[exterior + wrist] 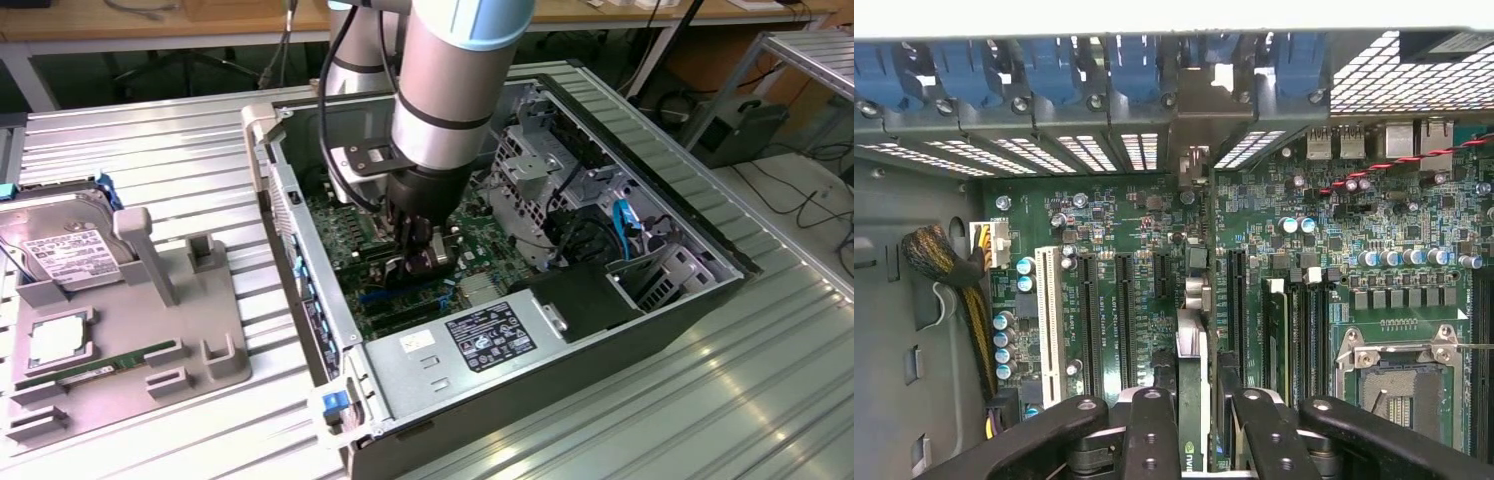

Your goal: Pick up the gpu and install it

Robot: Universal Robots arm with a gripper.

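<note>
Silver ribbed table [747,400], wooden benches [134,20] behind, holds the open case [601,365] where the end effector [420,266] grips the gpu [1189,440].

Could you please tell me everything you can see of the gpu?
The gpu is a thin card seen edge-on in the wrist view, dark with pale metal parts along its edge. It stands upright inside the open computer case, over the green motherboard, running toward the case's slotted rear wall. The hand grips it, one finger on each face. Whether its connector is seated in a slot cannot be told.
</note>
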